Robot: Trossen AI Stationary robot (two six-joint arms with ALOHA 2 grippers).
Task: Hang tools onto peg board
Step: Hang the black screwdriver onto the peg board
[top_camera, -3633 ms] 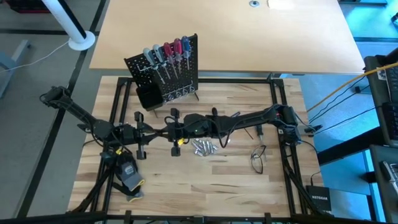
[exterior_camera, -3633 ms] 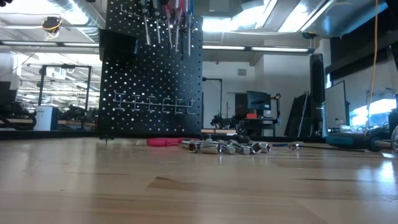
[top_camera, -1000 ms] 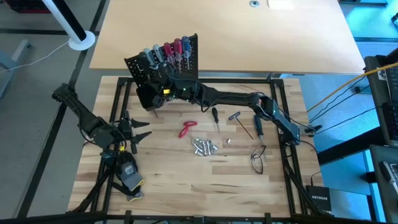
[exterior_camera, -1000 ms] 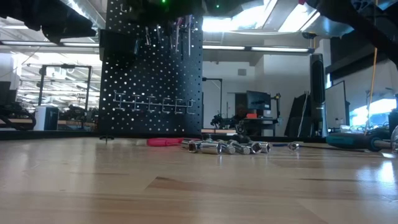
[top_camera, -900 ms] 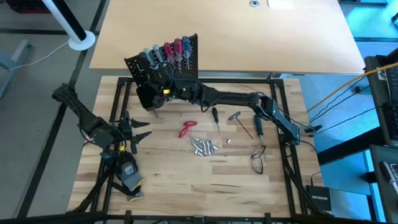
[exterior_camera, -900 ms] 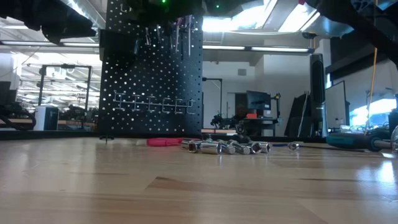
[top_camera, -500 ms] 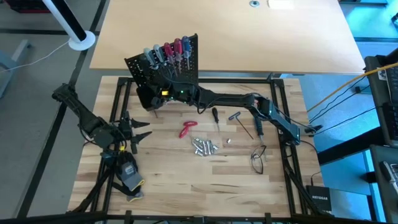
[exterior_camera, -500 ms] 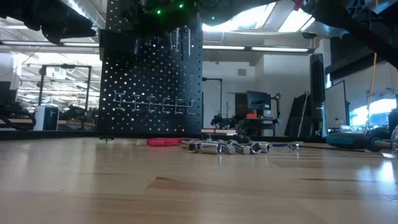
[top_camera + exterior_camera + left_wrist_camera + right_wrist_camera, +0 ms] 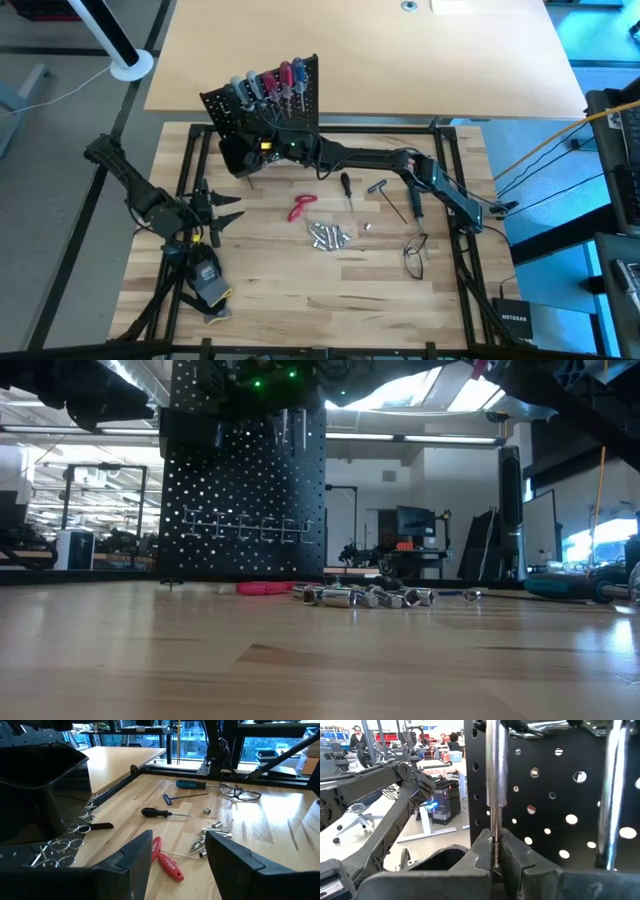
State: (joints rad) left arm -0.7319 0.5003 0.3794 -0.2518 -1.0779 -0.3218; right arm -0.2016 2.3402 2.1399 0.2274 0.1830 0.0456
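The peg board (image 9: pixel 285 120) stands upright at the table's far left, with several screwdrivers (image 9: pixel 268 82) hanging in its top row and a black bin (image 9: pixel 236 155) at its lower corner. My right gripper (image 9: pixel 262 147) reaches level to the board's front and is shut on an upright screwdriver shaft (image 9: pixel 495 795); its handle is above the wrist view. My left gripper (image 9: pixel 222 208) waits open over the table's left part. On the table lie two red T-handle keys, a black screwdriver (image 9: pixel 346 186), a blue screwdriver (image 9: pixel 413 205), a T-handle key (image 9: pixel 380 190) and silver bits (image 9: pixel 328 235). My right gripper pinches the thin lower end of the screwdriver's shaft (image 9: pixel 494 842) between its two fingers (image 9: pixel 482 852). The fingers come level from the table's right side and lie across the shaft. The screwdriver stands upright close in front of the perforated panel (image 9: pixel 560 795), clear of the table.
Safety glasses (image 9: pixel 414 256) lie at the near right and a grey glove with yellow trim (image 9: pixel 207 285) at the near left. A black frame (image 9: pixel 448 150) rims the wooden table. The bin (image 9: pixel 45 795) and ring holders (image 9: pixel 75 832) show close by in the left wrist view.
My right gripper has moved level to the front of the peg board and is now shut on the upright screwdriver shaft.
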